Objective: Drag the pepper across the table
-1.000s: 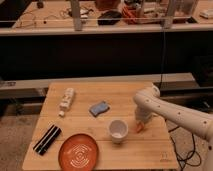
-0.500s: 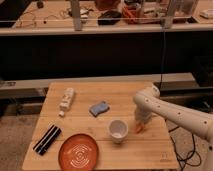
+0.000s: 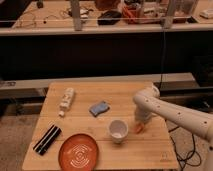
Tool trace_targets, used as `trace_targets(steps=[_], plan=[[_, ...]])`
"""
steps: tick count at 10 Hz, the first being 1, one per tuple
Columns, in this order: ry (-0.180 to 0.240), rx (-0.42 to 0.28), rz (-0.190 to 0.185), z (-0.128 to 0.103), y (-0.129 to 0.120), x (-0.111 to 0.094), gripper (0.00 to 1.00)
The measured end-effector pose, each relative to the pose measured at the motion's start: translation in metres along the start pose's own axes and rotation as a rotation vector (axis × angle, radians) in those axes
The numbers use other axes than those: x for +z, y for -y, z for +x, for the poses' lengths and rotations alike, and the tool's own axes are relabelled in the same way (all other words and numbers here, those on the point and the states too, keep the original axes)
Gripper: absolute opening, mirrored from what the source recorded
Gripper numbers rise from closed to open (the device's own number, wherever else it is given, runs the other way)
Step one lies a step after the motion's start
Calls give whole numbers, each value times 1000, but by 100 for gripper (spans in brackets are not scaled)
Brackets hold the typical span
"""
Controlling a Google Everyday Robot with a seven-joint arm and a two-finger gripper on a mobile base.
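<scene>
The pepper (image 3: 138, 128) is showing as a tiny orange sliver, lying on the table (image 3: 125, 95) toward its right side, just right of the white cup. The gripper (image 3: 138, 124) is hanging directly over it, seemingly touching it. The table is sitting as a rectangular light wood top with plank grain running left to right.

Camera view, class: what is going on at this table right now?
A white robot arm reaches in from the right over the wooden table. Its gripper is down at the small orange pepper, right of the white cup, near the table's right side. Also on the table are an orange plate at the front, a black object at the left, a white bottle lying down, and a blue cloth.
</scene>
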Motion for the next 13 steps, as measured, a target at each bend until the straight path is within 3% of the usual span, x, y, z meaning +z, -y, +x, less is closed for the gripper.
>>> trace_targets(steps=[13], plan=[[7,-38,-7,-6,-2,-1,3]])
